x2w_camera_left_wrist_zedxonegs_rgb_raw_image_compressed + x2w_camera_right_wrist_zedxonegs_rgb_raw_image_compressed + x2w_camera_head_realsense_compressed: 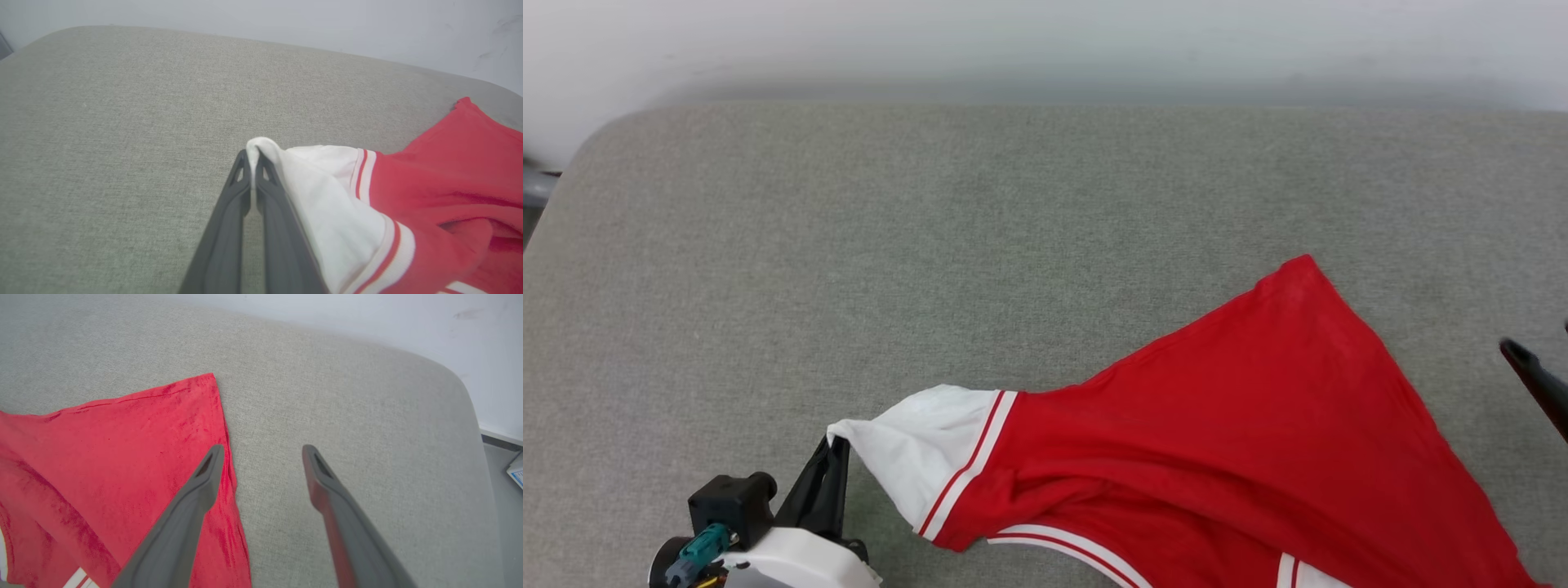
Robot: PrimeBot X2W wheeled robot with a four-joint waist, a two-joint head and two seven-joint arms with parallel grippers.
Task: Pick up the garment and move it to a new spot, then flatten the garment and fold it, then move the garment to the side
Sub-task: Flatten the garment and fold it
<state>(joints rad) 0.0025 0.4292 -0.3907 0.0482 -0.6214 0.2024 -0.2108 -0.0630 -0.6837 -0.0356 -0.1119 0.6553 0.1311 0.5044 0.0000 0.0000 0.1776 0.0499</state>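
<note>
Head view: one garment (1217,441), one left hand (836,445), one right hand (261,451).

A grey fabric-covered surface (1013,204) with rounded corners lies before a plain pale wall (1045,41), evenly lit.

Pretty bright in here, soft even light all over, just a faint shadow under the garment (1258,425). Head cam's far wall (1045,41) is mushy, and the left wrist cam blurs the left claw (253,157) up close.
</note>
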